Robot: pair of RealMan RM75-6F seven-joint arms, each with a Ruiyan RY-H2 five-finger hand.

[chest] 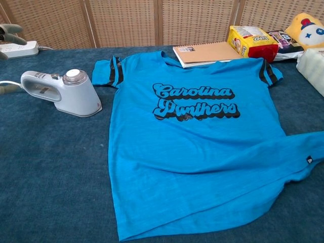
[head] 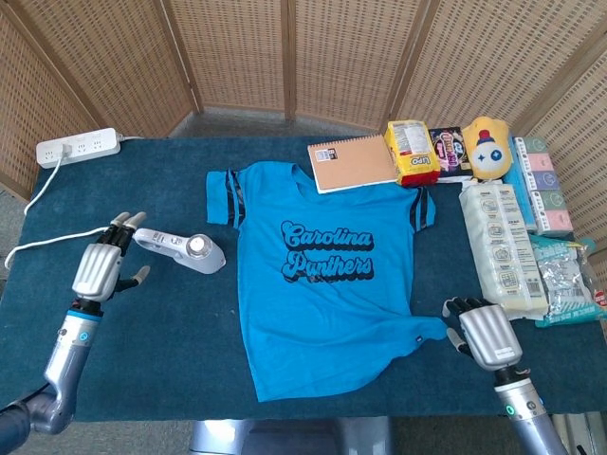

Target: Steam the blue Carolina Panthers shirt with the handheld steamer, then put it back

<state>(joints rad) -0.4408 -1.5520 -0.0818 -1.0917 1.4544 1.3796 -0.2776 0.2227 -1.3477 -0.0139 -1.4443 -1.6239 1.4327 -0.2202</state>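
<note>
**Spotter:** Your left hand (head: 98, 269) sits just off the handle end of the white handheld steamer (head: 182, 249), fingers spread, holding nothing, apart from the handle. That steamer stands on its base just beside the striped sleeve of the blue Carolina Panthers shirt (head: 327, 280), which lies flat, print up, on the dark blue cloth-covered table (head: 171, 351).

**Operator:** And the right?

**Spotter:** Your right hand (head: 484, 332) rests by the shirt's lower corner, on the far side of the shirt from the steamer. Its fingers look loosely curled and I see nothing in them; whether they touch the hem I cannot tell.

**Operator:** So the steamer reads as put down. What can bite me from here?

**Spotter:** The white power cord (head: 43, 244) trails from the steamer's handle end toward the white power strip (head: 78, 148), and it passes close to your left hand. Sweep that arm carelessly and you may snag the cord and tip the steamer onto the sleeve.

**Operator:** Anything on the right?

**Spotter:** That lower corner is rucked up near your right hand. Pull back low and your fingers could catch the hem and drag the shirt askew. Beyond the shirt from the steamer stands a long pale printed package (head: 501, 248), close to that hand, so a wide swing could knock it.
</note>
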